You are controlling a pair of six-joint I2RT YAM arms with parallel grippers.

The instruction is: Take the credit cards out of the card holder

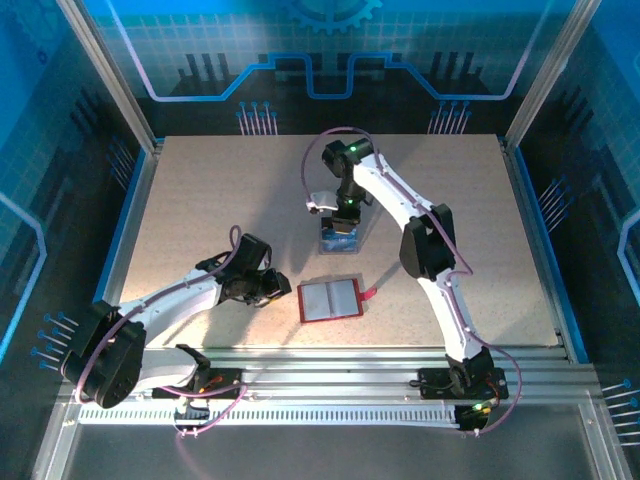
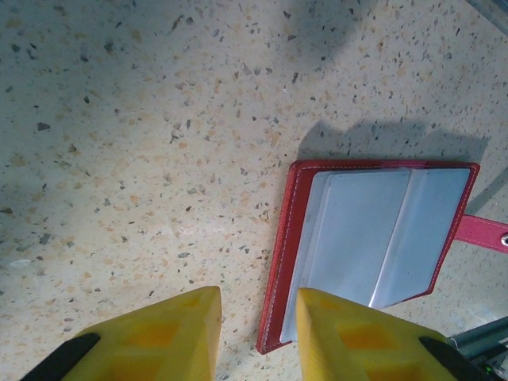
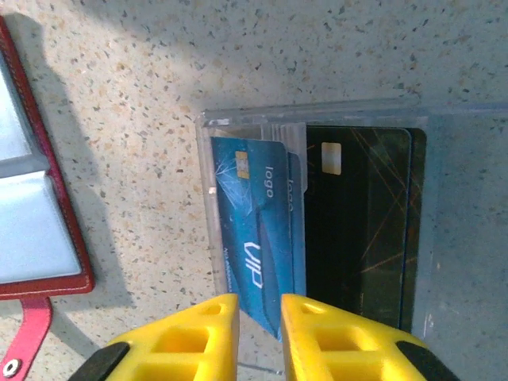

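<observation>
While the right claw is hanging low over the far middle of the desk, its yellow fingers are standing a narrow way apart, and I am seeing nothing clamped between them. Right under that gap the near end of the blue card is lying, a little askew, inside a clear tray. Whether the fingertips are touching it, I cannot tell. At 3 o'clock of the blue one, in the wrist camera's picture, the black card is lying flat in the same tray, and the two are overlapping along their long sides.

Now over to the card holder. Seen from above, it is lying open and flat at 6 o'clock of the tray, near it but apart, with its pale grey pockets facing up. Its red tab is sticking out at 3 o'clock.

At 9 o'clock of the holder the left claw is hovering close to the desk. Its fingers are standing apart with bare speckled desk showing between them, gripping nothing. One finger is sitting right at the holder's red edge, though contact I cannot judge.
</observation>
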